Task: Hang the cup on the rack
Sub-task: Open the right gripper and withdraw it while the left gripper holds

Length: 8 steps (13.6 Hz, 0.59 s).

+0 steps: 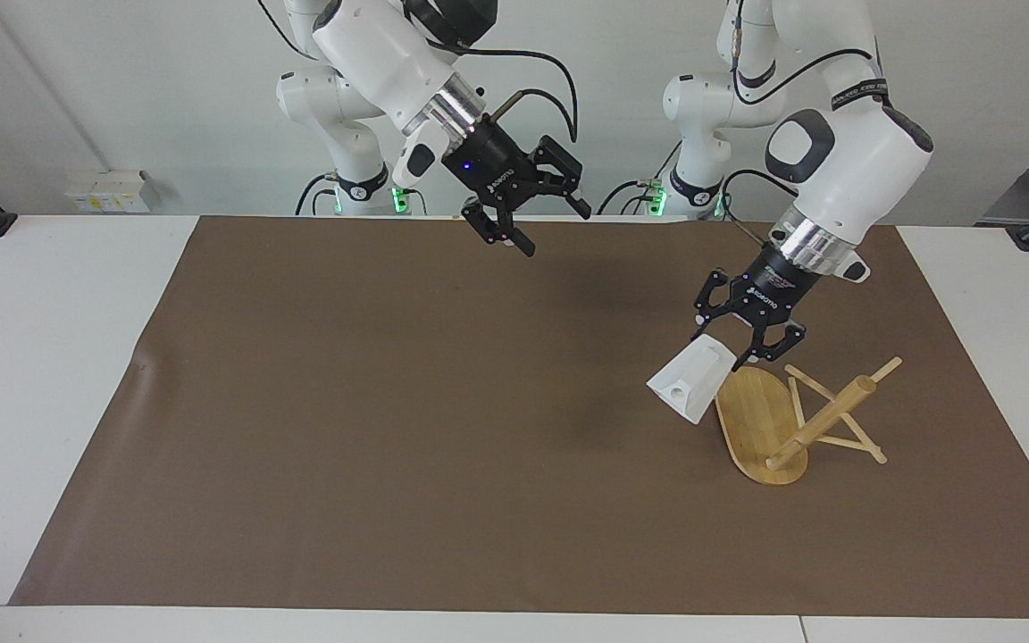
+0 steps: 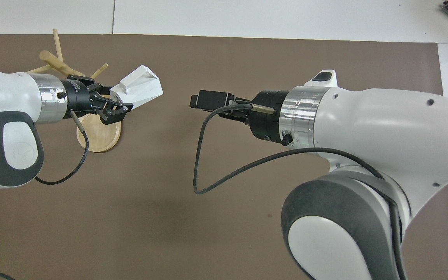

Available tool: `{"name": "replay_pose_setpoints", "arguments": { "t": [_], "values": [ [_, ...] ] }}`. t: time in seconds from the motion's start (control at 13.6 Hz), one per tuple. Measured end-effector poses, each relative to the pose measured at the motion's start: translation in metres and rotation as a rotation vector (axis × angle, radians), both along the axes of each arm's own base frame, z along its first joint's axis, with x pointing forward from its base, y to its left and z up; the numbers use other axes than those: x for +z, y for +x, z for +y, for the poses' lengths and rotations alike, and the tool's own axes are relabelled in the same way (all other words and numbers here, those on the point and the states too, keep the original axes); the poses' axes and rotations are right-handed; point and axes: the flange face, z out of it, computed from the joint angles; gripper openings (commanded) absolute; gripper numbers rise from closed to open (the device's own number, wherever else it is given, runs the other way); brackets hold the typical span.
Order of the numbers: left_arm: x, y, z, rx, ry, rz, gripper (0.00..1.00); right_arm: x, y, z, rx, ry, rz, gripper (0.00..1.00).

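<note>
The white faceted cup (image 1: 691, 384) hangs tilted in the air, with my left gripper (image 1: 740, 350) shut on its upper end. Its handle hole faces the facing camera. It is over the mat just beside the oval base of the bamboo rack (image 1: 754, 415), on the side toward the right arm's end. The rack's post (image 1: 823, 420) slants toward the left arm's end, and I cannot tell whether the rack stands upright. In the overhead view the cup (image 2: 138, 85) juts out past the left gripper (image 2: 118, 107), which covers part of the rack (image 2: 98, 136). My right gripper (image 1: 528, 212) hangs open and empty over the mat's edge by the robots.
A brown mat (image 1: 407, 429) covers most of the white table (image 1: 41, 375). A black cable (image 2: 208, 171) loops from the right wrist over the mat. Nothing else lies on the mat.
</note>
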Motion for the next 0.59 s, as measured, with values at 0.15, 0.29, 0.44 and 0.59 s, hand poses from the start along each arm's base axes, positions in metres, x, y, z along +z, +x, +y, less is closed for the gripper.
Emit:
{"name": "replay_pose_setpoints", "arguments": {
  "t": [0.15,0.29,0.44,0.59],
  "values": [
    [0.005,0.002,0.002,0.019,-0.006,-0.002,0.0,-0.006,0.001,-0.006,0.072,-0.114,-0.046,1.0],
    [0.006,0.003,0.006,0.039,-0.01,0.003,0.0,-0.011,0.002,-0.013,0.129,-0.187,-0.062,1.0],
    [0.006,0.004,0.011,0.046,-0.009,0.002,0.0,-0.017,0.004,-0.026,0.187,-0.28,-0.065,1.0],
    [0.01,0.002,0.014,0.05,-0.007,-0.005,0.0,-0.025,0.006,-0.044,0.228,-0.399,-0.046,1.0]
  ]
}}
